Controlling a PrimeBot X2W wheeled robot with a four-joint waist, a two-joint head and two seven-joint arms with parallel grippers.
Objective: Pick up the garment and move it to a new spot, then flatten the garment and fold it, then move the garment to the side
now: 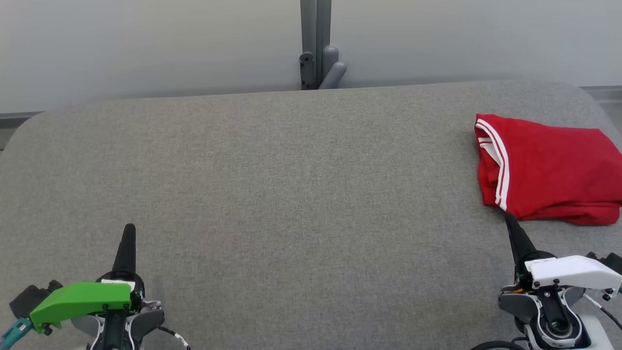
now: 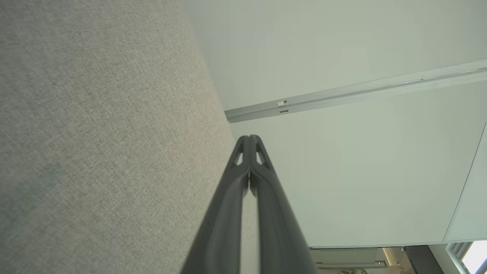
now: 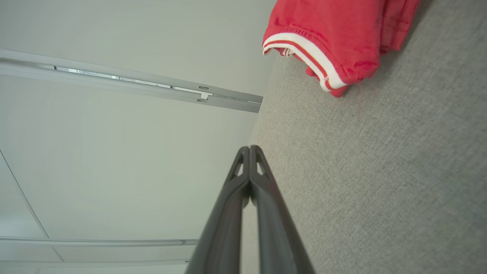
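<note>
The garment [image 1: 549, 167] is red with white stripes along one hem; it lies folded at the far right of the grey table [image 1: 291, 194] and runs off the head view's right edge. Its striped hem [image 3: 304, 47] hangs at the top of the right wrist view. My right gripper [image 1: 509, 219] is shut and holds nothing; its tip stands just in front of the garment's near left corner. Its own view has the two fingers pressed together [image 3: 249, 148]. My left gripper [image 1: 129, 228] is shut and empty near the table's front left, fingers together [image 2: 250, 137].
A grey post with a bracket [image 1: 318, 48] stands behind the table's far edge, against a pale wall [image 1: 146, 43]. The table's corners are rounded. Bare grey cloth spans the table's middle and left.
</note>
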